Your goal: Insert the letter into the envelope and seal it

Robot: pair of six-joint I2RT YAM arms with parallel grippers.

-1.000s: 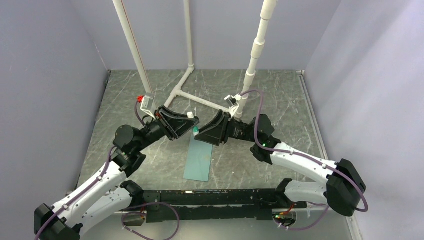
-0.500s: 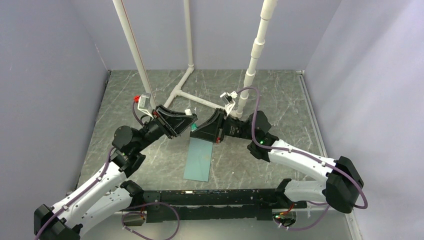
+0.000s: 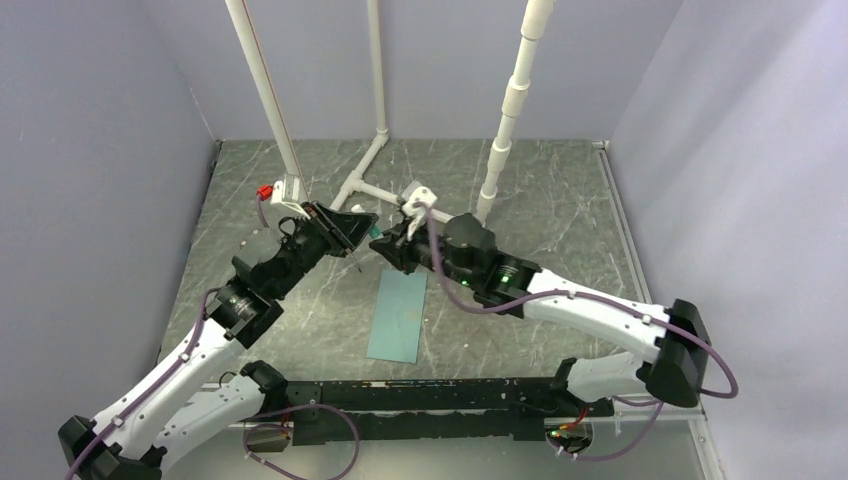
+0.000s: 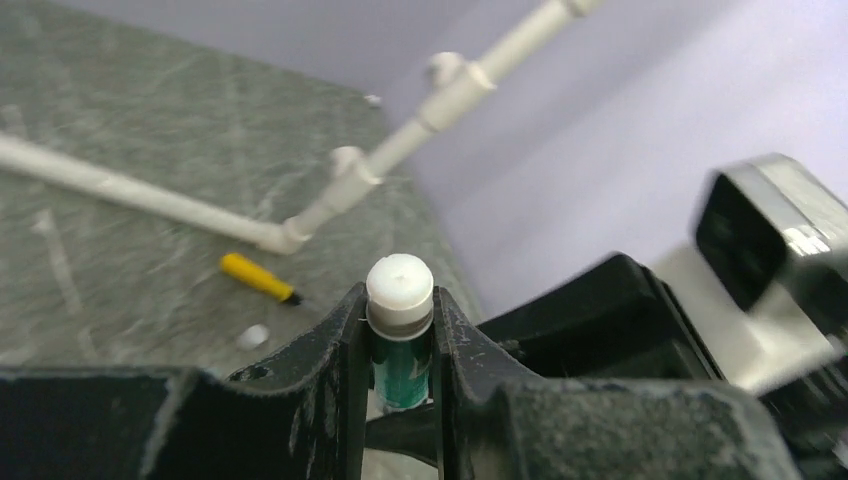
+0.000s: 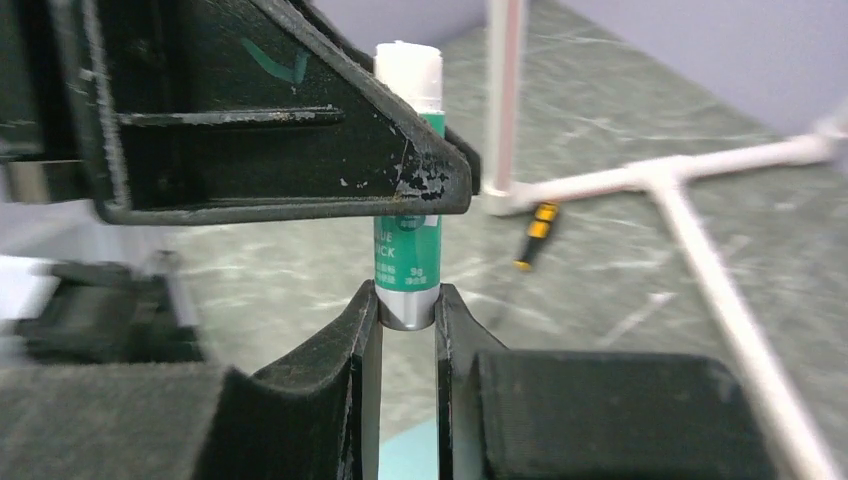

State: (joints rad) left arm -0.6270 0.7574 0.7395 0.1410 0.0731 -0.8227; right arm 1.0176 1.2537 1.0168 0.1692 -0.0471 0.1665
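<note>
The pale teal envelope [image 3: 397, 317] lies flat on the table, near centre, flap not visible; a corner of it shows low in the right wrist view [image 5: 408, 462]. The tan letter is out of view. Above the envelope's far end, both grippers hold one green glue stick [image 3: 373, 231]. My left gripper [image 3: 363, 224] is shut on the stick [image 4: 401, 355] just below its white cap. My right gripper [image 3: 386, 241] is shut on its silver base end [image 5: 408, 305], and the green body [image 5: 407, 245] rises behind a left finger [image 5: 300, 190].
White PVC pipes [image 3: 384, 190] lie on the far half of the marble table and rise at the back. A small yellow-and-black tool [image 4: 257, 277] lies by the pipes, also in the right wrist view [image 5: 540, 224]. Grey walls close both sides.
Both grippers moved up-left with the glue stick between them. Both wrists turned, and the right arm reached further across toward the left.
</note>
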